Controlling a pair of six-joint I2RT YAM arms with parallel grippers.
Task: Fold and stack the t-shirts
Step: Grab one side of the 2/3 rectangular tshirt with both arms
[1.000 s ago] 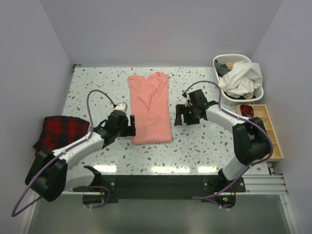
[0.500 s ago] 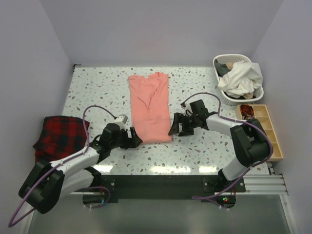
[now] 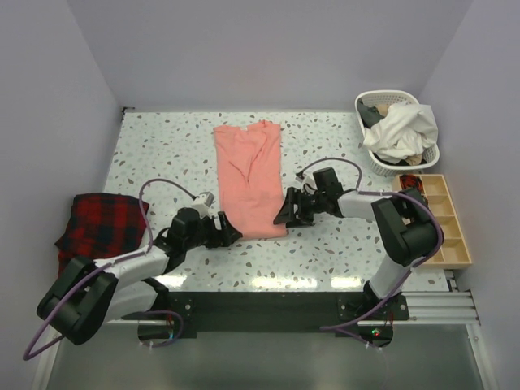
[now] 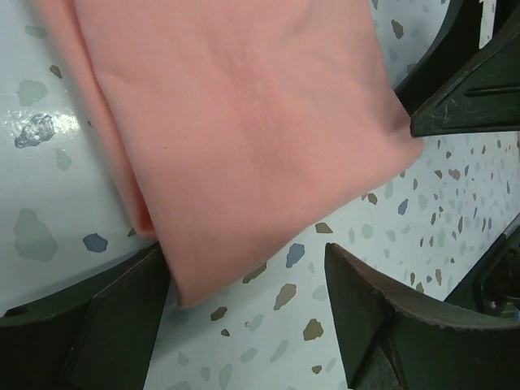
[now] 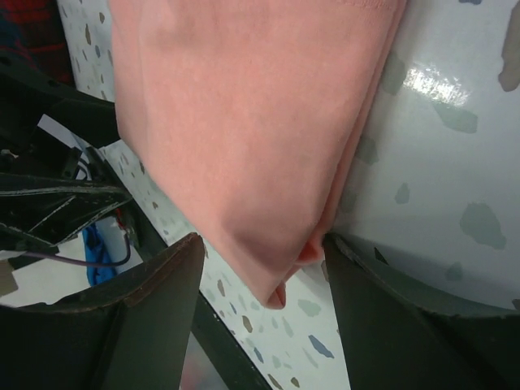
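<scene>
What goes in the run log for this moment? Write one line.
phase: pre-grasp | left pincer: open, at t-shirt near-left corner | right pincer: open, at near-right corner | t-shirt: lying flat

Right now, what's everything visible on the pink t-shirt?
The salmon-pink t-shirt looks like thin soft cotton, plain, folded lengthwise into a long narrow strip, neckline at the far end. It lies flat on the table. Its near corners sit between the open fingers of the left gripper and right gripper, not clamped.

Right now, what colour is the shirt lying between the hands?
Plain salmon pink, no print; the t-shirt shows best in the top external view.
</scene>
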